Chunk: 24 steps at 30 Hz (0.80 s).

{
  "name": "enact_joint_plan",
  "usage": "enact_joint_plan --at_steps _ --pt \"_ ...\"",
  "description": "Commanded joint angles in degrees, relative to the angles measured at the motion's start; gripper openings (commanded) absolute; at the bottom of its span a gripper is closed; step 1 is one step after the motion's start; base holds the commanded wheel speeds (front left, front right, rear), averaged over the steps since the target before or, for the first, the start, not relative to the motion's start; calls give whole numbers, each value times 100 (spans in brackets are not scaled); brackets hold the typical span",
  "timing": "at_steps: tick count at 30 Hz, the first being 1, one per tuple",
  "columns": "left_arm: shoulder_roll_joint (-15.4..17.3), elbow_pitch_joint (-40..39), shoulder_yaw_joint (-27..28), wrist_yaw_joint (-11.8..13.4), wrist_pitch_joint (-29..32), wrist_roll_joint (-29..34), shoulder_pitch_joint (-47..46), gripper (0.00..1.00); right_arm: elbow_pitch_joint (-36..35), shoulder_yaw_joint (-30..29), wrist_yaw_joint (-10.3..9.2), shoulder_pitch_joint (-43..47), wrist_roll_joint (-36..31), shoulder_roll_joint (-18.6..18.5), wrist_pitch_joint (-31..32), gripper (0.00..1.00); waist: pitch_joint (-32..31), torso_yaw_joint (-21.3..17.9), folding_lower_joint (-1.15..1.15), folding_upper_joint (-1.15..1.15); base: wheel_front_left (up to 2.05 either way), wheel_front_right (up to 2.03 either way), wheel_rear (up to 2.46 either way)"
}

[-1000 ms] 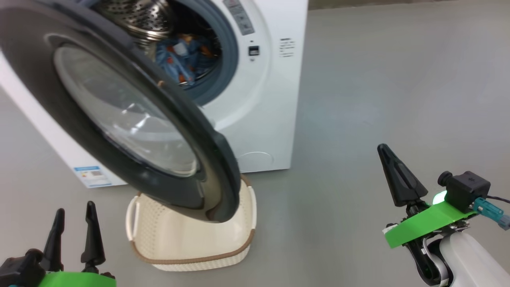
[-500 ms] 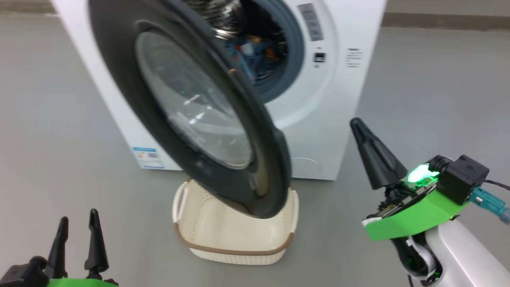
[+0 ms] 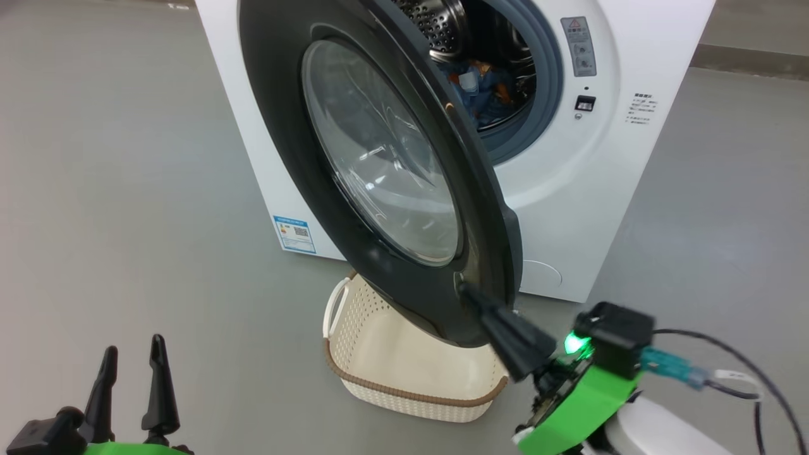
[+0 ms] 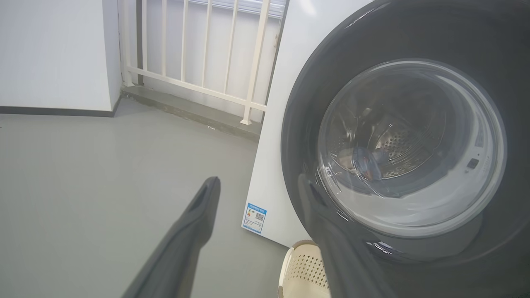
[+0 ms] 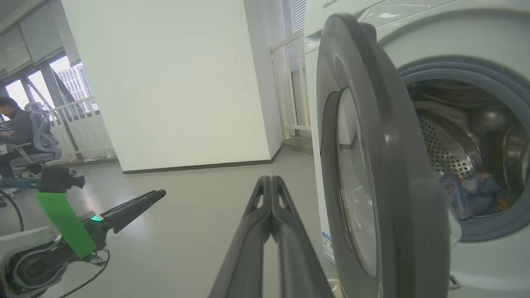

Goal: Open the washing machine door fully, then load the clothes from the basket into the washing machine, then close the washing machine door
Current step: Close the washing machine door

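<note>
I count one washing machine, with one round door and one steel drum. One basket sits on the floor. In the drum there is one bundle of clothes; how many pieces make it up I cannot tell. The machine's front carries one blue label and one round white cap. There are two grippers, the left gripper and the right gripper, each with two dark fingers and one green mount. One person sits on one office chair.
</note>
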Motion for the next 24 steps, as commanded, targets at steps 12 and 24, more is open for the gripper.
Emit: enact_joint_plan --at_steps 12,24 --pt "48 -139 151 4 -60 -83 -191 100 1093 602 25 -530 415 -173 -46 0 325 30 0 0 0 0 0" --pt "-2 -158 31 4 -60 -130 -445 100 1667 728 25 -1077 587 -288 -46 0 794 156 0 0 0 0 0"
